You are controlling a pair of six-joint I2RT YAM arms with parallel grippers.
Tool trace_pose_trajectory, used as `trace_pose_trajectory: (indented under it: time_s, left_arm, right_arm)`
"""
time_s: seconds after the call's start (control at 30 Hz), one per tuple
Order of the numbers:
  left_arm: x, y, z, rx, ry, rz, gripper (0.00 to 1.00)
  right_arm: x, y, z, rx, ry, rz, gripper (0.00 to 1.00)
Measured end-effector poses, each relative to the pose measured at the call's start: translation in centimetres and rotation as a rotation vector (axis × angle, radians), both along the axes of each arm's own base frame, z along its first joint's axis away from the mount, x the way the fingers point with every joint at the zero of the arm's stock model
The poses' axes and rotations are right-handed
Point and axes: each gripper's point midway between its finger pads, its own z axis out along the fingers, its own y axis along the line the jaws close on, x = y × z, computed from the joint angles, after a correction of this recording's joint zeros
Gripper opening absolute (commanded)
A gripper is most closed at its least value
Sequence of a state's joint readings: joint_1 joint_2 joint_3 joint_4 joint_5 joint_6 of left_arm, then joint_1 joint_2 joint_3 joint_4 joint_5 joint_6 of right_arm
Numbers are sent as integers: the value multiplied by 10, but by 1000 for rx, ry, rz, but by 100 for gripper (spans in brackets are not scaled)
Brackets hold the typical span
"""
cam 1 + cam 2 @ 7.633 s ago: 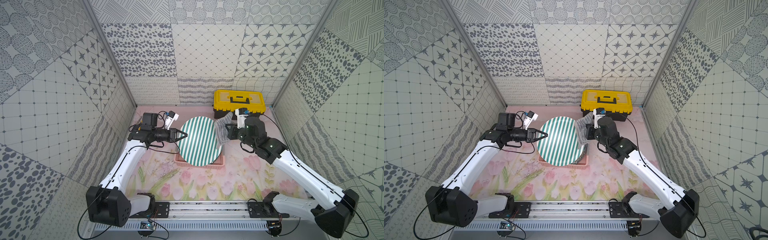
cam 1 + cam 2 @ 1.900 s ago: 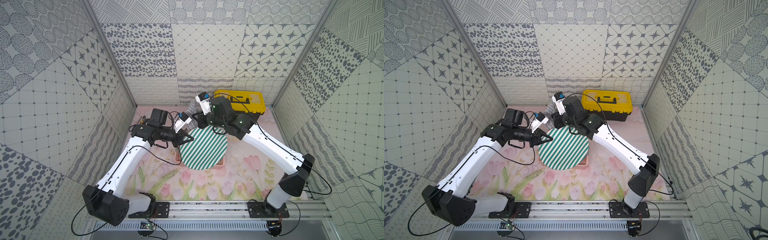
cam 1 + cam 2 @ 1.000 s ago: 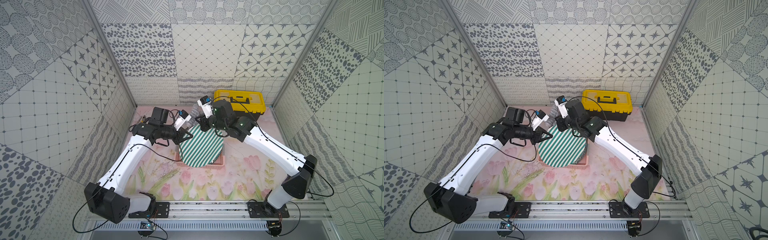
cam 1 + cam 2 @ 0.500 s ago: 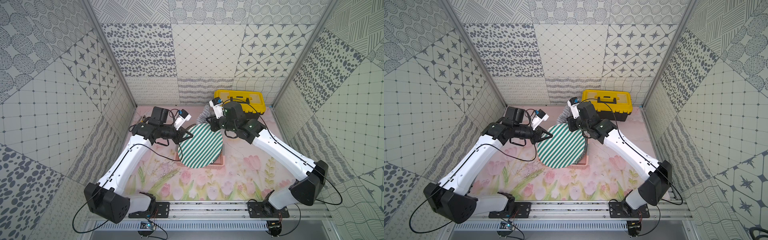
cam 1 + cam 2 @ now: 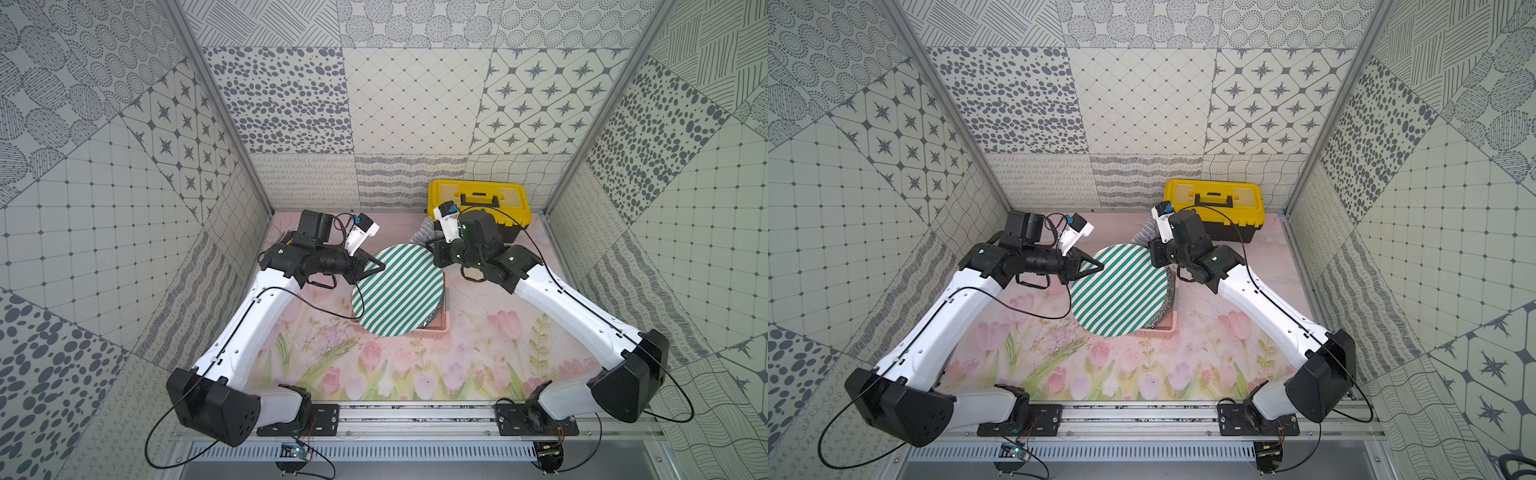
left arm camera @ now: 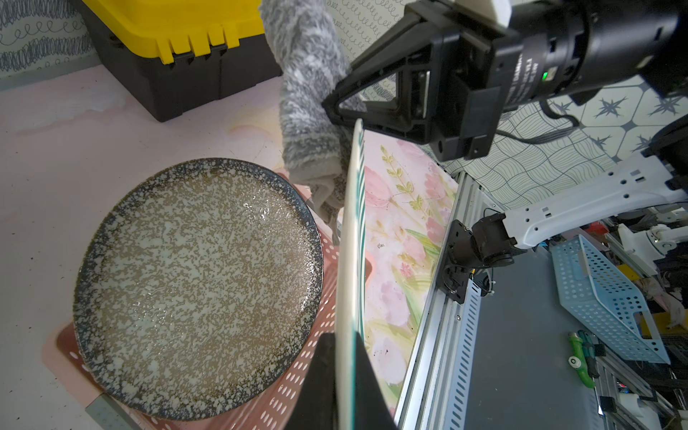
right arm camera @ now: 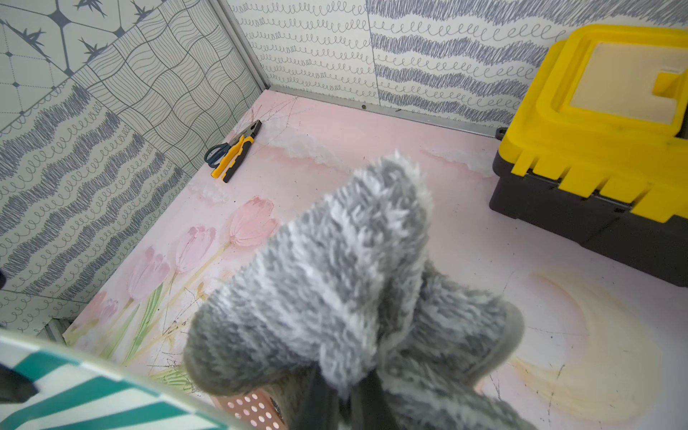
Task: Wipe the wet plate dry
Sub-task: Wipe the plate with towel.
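Since a second ago the right arm has swung back toward its own side, carrying the cloth along the far rim of the plate, while the left arm has hardly shifted. My left gripper (image 5: 380, 266) is clamped on the edge of the striped plate (image 5: 399, 291), holding it tilted above the pink rack (image 5: 432, 330). My right gripper (image 6: 333, 108) is closed on the grey fluffy cloth (image 5: 422, 232). In the left wrist view the cloth hangs down on the plate's plain back side, right at the far rim, and I cannot tell how firmly it presses. A wet speckled plate (image 6: 197, 290) lies flat in the rack beneath. The yellow toolbox (image 5: 478, 199) sits against the back wall, and pliers (image 7: 234, 156) and scissors (image 7: 216, 152) lie in the far corner.
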State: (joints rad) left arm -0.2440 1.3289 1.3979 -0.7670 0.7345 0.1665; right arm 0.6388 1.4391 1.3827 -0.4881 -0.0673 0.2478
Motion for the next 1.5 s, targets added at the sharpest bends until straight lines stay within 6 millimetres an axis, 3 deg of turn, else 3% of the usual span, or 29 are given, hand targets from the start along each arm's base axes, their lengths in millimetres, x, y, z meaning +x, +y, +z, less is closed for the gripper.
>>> trace_pose_trajectory:
  time_s: [0.57, 1.07, 1.5]
  left_arm:
    - [21, 21, 17, -107, 13, 85, 0]
    - [34, 31, 29, -172, 15, 137, 0]
    - [42, 33, 31, -219, 46, 164, 0]
  right_arm:
    - [-3, -17, -21, -1, 39, -28, 0]
    - [-14, -19, -51, -16, 88, 1, 0]
    - [-26, -19, -62, 12, 94, 45, 0]
